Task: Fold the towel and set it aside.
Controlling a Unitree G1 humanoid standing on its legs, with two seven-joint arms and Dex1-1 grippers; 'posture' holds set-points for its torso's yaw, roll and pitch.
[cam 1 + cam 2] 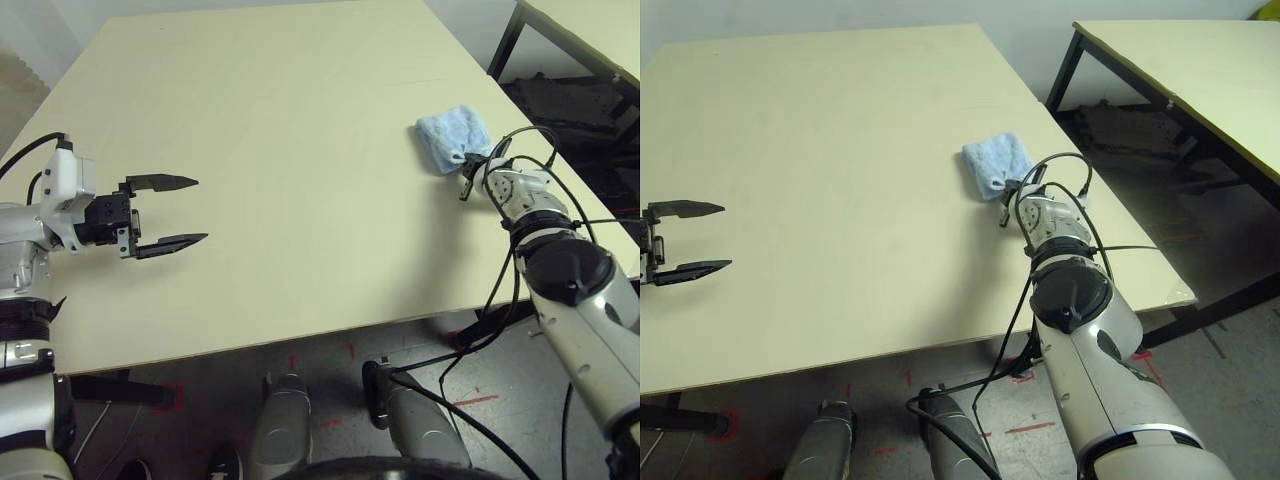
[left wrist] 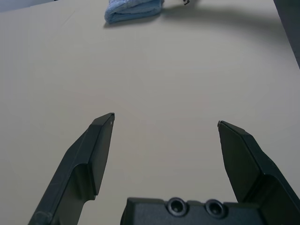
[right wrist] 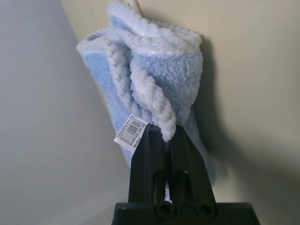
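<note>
Folded towel near the right edge of the worktop

Its white label bore a barcode, text unreadable. The right tool was clenched on its edging; the left tool was released.

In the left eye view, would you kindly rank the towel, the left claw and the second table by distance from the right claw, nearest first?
1. The towel: pinched in the shut right claw, near the table's right edge.
2. The second table: beyond the gap, at the far right.
3. The left claw: open, across the table on the left.
</note>
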